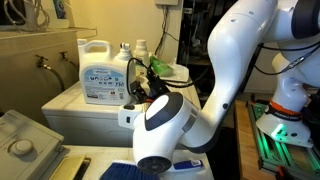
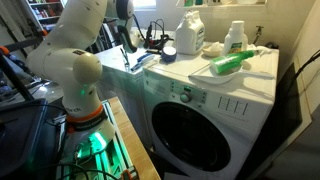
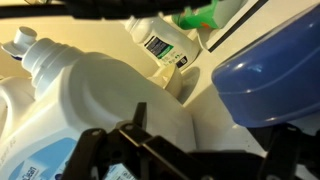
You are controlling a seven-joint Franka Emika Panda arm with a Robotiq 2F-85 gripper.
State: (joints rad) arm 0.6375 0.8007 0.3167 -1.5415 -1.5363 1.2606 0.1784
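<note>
Nothing is held yet: your tool [image 3: 190, 152] stands wide and empty, close to the large white plastic detergent jug [image 3: 90, 95], upright on the far side of the white washing machine [image 2: 215, 102].

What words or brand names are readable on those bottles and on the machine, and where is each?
No text reads clearly enough to quote.
large white jug: blue label, print blurred.
small white bottle: dark label, lettering too small.
washing machine: control panel markings too small.
</note>
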